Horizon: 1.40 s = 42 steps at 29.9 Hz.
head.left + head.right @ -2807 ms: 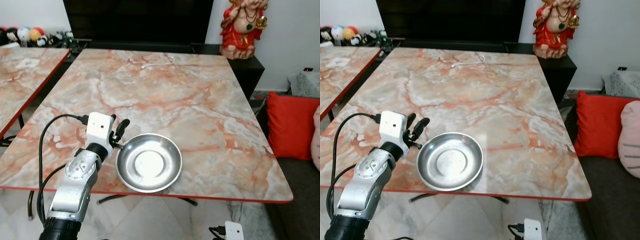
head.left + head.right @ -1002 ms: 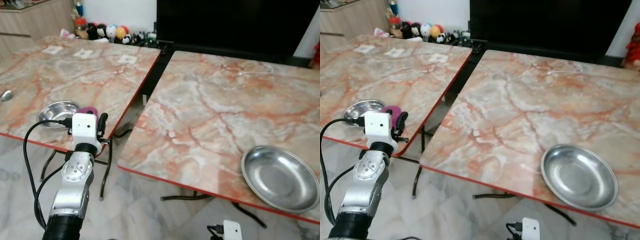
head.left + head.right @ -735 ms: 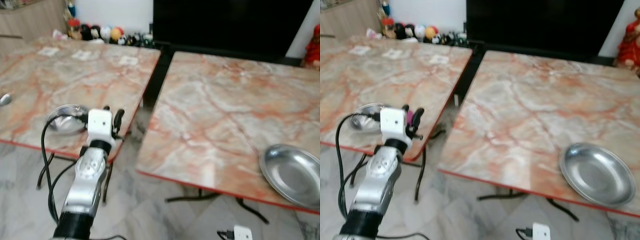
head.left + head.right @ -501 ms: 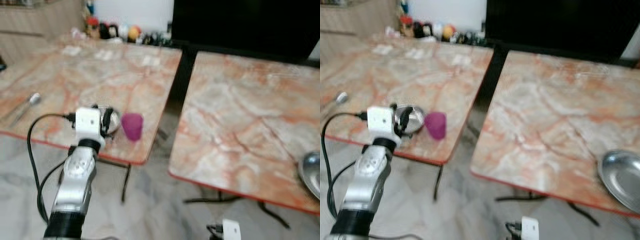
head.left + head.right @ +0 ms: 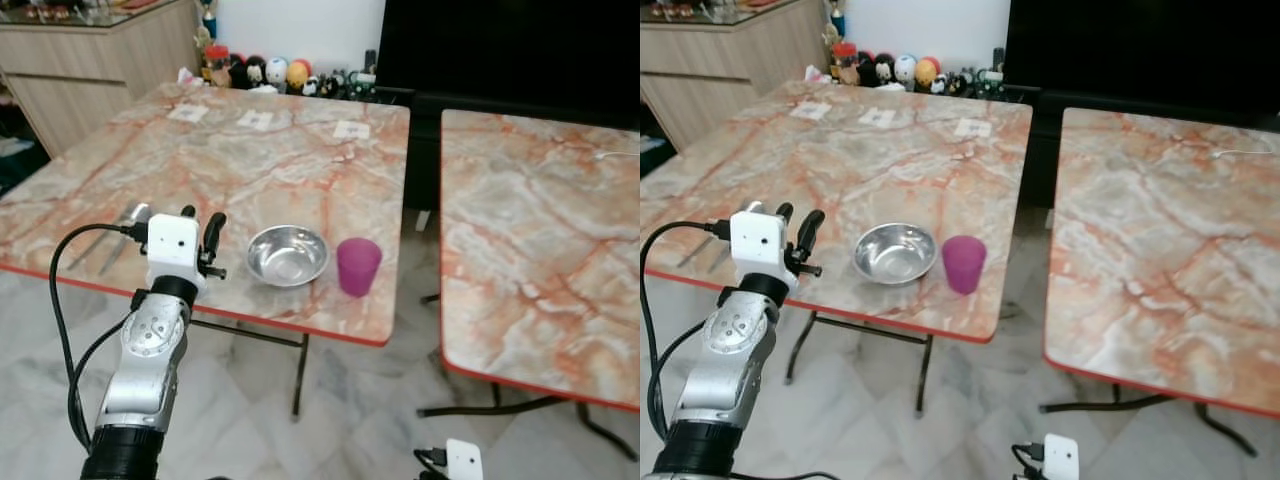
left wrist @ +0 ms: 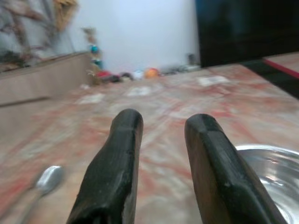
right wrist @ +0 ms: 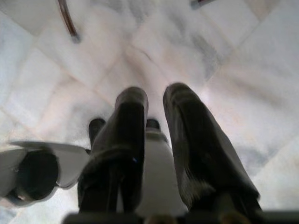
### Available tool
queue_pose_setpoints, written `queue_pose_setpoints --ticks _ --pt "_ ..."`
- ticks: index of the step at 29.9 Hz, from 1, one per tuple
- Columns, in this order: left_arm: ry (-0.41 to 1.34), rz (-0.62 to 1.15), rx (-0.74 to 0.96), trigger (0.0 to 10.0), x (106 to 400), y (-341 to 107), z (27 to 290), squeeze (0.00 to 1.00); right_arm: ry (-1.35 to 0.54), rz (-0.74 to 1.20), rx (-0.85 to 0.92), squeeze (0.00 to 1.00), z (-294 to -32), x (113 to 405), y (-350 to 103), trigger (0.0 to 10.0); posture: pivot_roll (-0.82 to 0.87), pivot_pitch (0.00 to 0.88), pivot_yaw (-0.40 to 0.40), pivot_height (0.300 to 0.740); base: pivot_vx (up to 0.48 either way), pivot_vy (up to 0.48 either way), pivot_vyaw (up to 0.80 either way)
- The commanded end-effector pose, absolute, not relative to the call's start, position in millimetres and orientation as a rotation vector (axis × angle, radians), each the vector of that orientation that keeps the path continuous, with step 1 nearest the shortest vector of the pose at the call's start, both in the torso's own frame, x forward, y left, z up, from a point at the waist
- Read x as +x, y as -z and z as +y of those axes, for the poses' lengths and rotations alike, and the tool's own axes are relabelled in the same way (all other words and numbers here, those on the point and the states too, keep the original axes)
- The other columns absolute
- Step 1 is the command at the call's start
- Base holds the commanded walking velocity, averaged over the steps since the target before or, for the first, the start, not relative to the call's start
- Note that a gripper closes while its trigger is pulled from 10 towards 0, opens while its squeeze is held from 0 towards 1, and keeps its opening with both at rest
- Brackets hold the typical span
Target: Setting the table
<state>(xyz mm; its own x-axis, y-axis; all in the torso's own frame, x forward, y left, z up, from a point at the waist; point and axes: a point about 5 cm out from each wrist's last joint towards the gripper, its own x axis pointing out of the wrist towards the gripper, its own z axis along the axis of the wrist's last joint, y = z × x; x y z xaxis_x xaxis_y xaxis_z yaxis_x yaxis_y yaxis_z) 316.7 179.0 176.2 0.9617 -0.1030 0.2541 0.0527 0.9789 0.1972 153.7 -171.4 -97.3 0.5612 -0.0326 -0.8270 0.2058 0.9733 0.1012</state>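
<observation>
A small steel bowl (image 5: 288,255) stands near the front edge of the left marble table (image 5: 250,165). Just right of it is a purple cup (image 5: 358,266). A spoon (image 5: 132,214) and another utensil lie at the table's front left. My left gripper (image 5: 200,218) is raised at the table's front edge, between the spoon and the bowl. It is open and holds nothing. In the left wrist view its fingers (image 6: 122,140) frame the tabletop, with the bowl (image 6: 273,170) on one side and the spoon (image 6: 48,178) on the other. My right gripper (image 7: 155,95) hangs over the floor, slightly open and empty.
A second marble table (image 5: 545,240) stands to the right across a narrow gap. Paper cards (image 5: 350,129) lie at the far end of the left table. A wooden cabinet (image 5: 95,60) is at the back left, toys (image 5: 270,72) along the wall, and the white device (image 5: 458,462) over the tiled floor is my right gripper.
The camera has swung left: the right table's large steel plate has left the view, and the left table with bowl, cup and spoon is now in front. My left gripper stays raised.
</observation>
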Motion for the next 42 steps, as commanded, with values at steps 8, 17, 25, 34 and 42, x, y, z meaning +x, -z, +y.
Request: queue_pose_setpoints --ticks 8,17,25,34,42 --pt "0.138 -0.249 0.162 10.0 313 -176 178 0.00 0.144 0.963 0.201 0.00 -171 154 97 10.0 0.16 0.000 -0.029 0.740 0.000 0.180 0.00" --pt "0.169 -0.231 0.133 10.0 312 -173 174 0.00 0.143 0.964 0.199 0.00 -171 154 97 10.0 0.17 0.000 -0.032 0.740 0.000 0.000 0.00" --pt "0.180 -0.224 0.143 10.0 310 -173 173 0.00 0.138 0.963 0.199 0.00 -171 154 97 10.0 0.17 0.002 -0.031 0.740 0.000 -0.328 0.00" --pt "0.210 -0.194 0.122 10.0 309 -168 172 0.00 0.136 0.966 0.198 0.00 -170 154 97 10.0 0.17 0.006 -0.031 0.740 0.000 -0.033 0.00" --pt "0.150 -0.156 0.153 10.0 305 -154 184 0.00 0.141 0.960 0.203 0.00 -170 154 97 10.0 0.17 0.007 -0.034 0.740 0.000 0.000 0.00"
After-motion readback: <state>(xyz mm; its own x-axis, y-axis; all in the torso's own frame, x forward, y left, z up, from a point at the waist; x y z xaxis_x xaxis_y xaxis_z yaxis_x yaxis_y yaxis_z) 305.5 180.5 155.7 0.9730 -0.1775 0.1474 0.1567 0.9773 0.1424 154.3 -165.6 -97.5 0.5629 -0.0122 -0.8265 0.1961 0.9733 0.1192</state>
